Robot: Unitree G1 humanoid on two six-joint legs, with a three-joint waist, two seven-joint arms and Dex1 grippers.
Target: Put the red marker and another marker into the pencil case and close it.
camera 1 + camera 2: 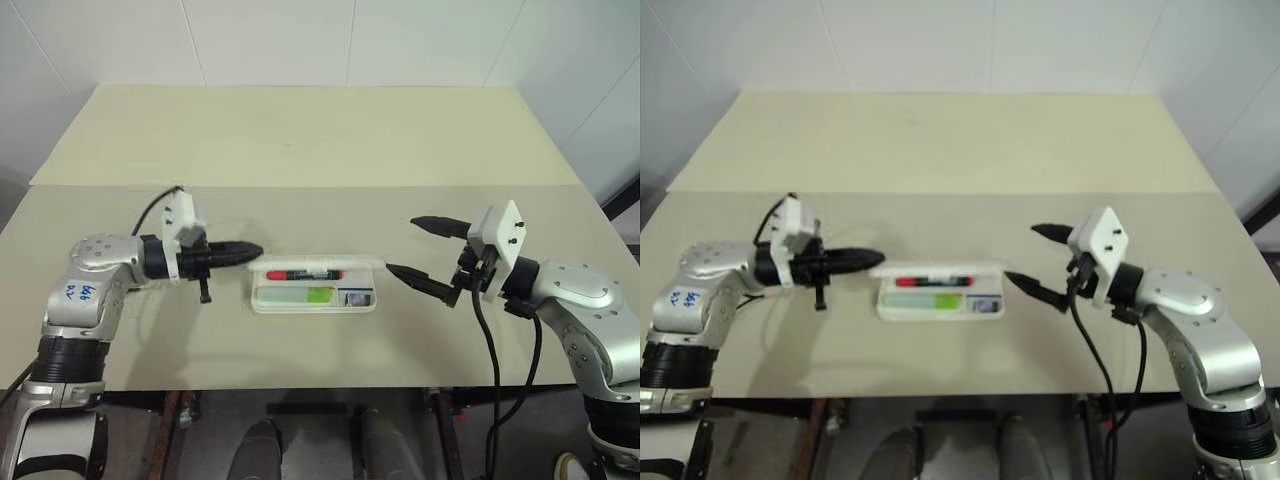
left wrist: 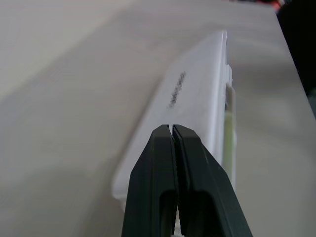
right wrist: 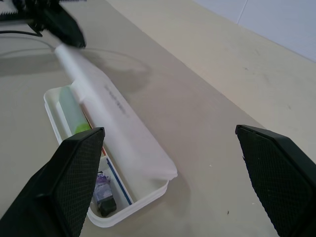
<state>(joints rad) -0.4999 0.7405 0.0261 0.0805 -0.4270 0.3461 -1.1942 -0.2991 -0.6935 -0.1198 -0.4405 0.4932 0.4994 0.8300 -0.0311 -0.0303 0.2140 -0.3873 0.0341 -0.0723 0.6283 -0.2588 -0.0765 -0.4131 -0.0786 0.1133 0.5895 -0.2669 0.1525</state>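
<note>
The white pencil case (image 1: 268, 300) lies at the table's near middle, its lid (image 1: 320, 262) half raised on the far side. Dark lettering shows on the lid (image 2: 190, 98). Inside lie the red marker (image 1: 310, 274) along the back and the light-green marker (image 1: 305, 295) in front of it. My left gripper (image 1: 255, 252) is shut and empty, pointing right, with its tip at the lid's left end (image 3: 66, 49), seemingly touching it. My right gripper (image 1: 400, 244) hangs open just right of the case, its black fingers (image 3: 74, 177) spread wide and holding nothing.
A small dark purple object (image 3: 102, 190) sits in the case's right end. The beige table (image 1: 300, 140) stretches bare behind the case, with a seam across its middle. White walls stand beyond the far edge, and the table's near edge runs just below the case.
</note>
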